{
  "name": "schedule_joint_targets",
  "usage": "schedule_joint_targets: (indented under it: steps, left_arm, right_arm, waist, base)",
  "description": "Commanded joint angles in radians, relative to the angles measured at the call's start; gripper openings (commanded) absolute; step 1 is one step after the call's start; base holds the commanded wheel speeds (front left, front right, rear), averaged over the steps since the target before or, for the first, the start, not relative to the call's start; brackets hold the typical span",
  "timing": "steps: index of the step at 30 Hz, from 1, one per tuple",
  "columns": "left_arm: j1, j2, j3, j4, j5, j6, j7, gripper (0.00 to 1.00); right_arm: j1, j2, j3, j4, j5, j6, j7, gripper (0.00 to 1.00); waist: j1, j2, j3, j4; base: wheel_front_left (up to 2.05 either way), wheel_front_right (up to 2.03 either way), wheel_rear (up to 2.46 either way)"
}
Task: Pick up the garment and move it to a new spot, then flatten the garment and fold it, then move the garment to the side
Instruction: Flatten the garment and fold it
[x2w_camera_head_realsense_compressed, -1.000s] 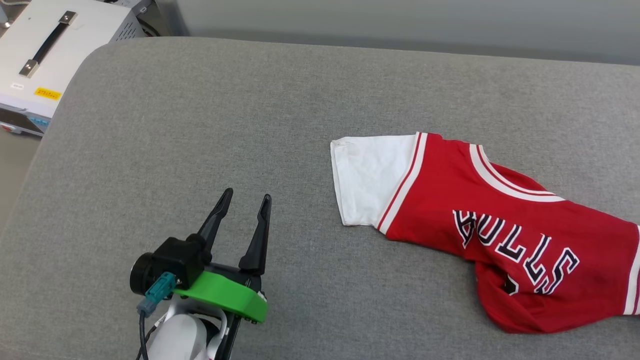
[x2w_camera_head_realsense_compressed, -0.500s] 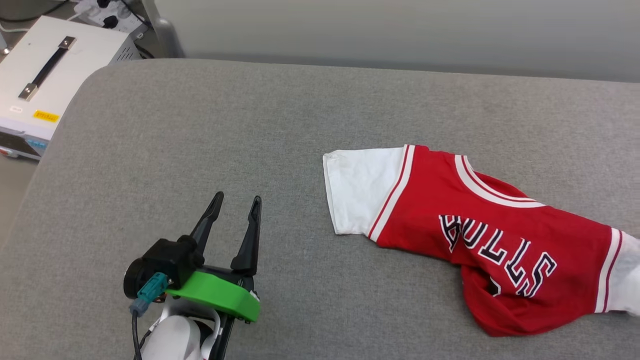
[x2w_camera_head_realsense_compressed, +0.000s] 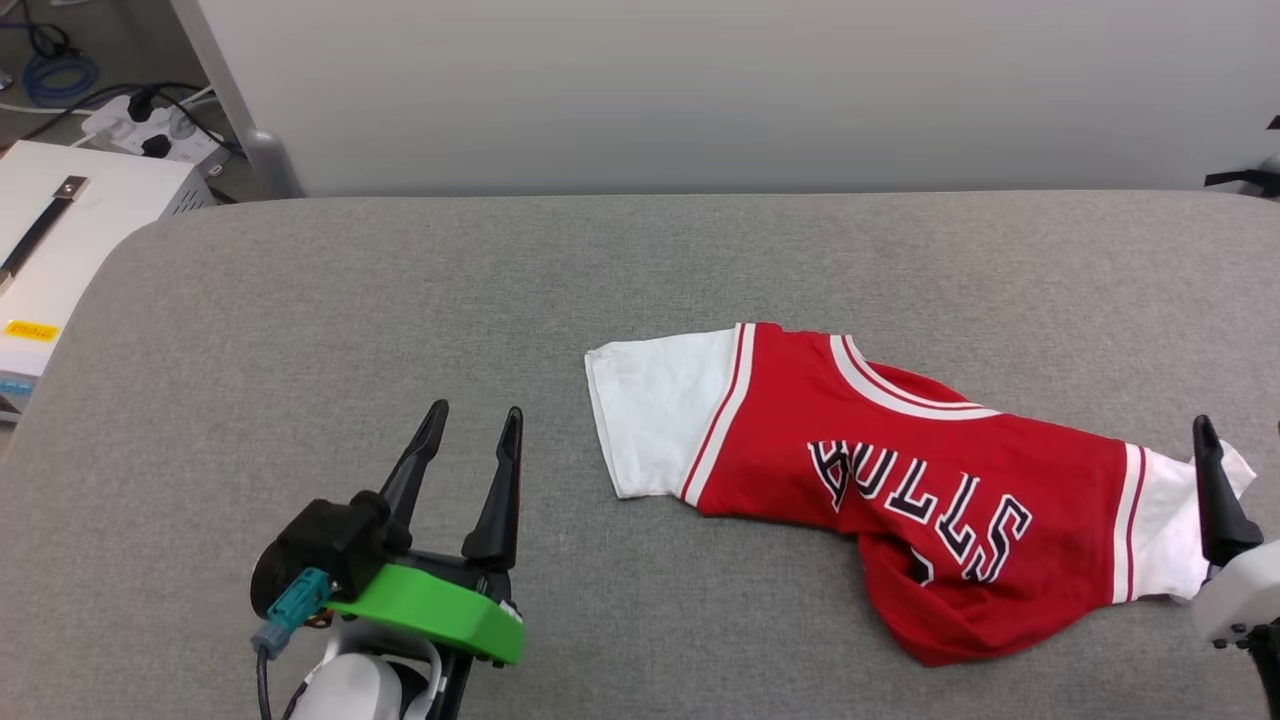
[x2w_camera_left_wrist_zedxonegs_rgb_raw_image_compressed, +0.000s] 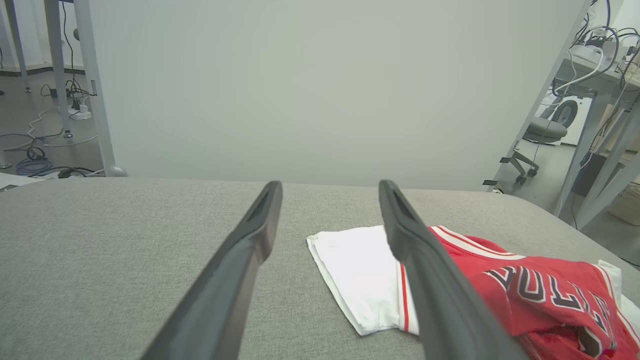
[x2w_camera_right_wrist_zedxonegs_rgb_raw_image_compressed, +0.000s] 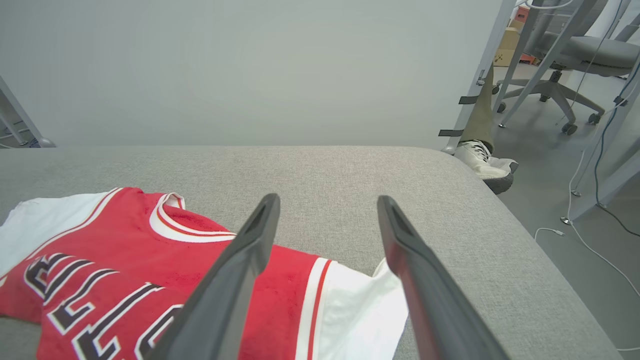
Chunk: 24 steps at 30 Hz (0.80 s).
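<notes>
One red jersey-style shirt (x2w_camera_head_realsense_compressed: 900, 480) with white short sleeves and black, white-outlined lettering is laid crumpled on the grey fabric-covered surface (x2w_camera_head_realsense_compressed: 400, 290), right of the middle in the head view; both sleeves are seen, one at each end, but the lower body is bunched under itself, so the hem is hidden and only a dark scrap of the print below the word can be made out. Two grippers are counted; the left gripper (x2w_camera_head_realsense_compressed: 475, 410) is held over bare surface, apart from the shirt, its two dark fingers spread with nothing between them; in its wrist view one finger covers part of the shirt. The right gripper (x2w_camera_right_wrist_zedxonegs_rgb_raw_image_compressed: 327, 200) is cut off by the edge of the head view, where a single finger (x2w_camera_head_realsense_compressed: 1212, 500) is seen by one sleeve; in its own wrist view both fingers are parted and empty over that sleeve; the cloth is not touched. One white shoe (x2w_camera_right_wrist_zedxonegs_rgb_raw_image_compressed: 482, 160) is seen on the floor beyond the surface; one white box with a black handle (x2w_camera_head_realsense_compressed: 110, 230) is cut off at the left edge.
</notes>
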Motion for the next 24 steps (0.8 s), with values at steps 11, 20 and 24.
schedule_joint_targets:
  steps: [11, 20, 24]
  left_arm:
    - [-0.217, 0.156, -0.230, 0.164, -0.121, -0.003, 0.276, 1.00]
    - [-0.564, 0.265, -0.353, 0.317, -0.315, -0.003, 0.735, 1.00]
    - [-0.668, 0.315, -0.399, 0.389, -0.363, -0.003, 0.837, 1.00]
  right_arm:
    - [0.070, 0.148, -0.028, -0.196, -0.064, -0.001, -0.028, 1.00]
    - [0.033, 0.139, 0.011, -0.206, -0.068, -0.001, -0.026, 1.00]
    - [0.014, 0.143, 0.030, -0.185, -0.068, -0.001, -0.047, 1.00]
  waist:
    - [0.0000, 0.0000, 0.070, -0.090]
    - [0.0000, 0.0000, 0.178, -0.190]
    - [0.0000, 0.0000, 0.218, -0.230]
  base:
    - [0.00, 0.00, 0.00]
    - [0.00, 0.00, 0.00]
    - [0.00, 0.00, 0.00]
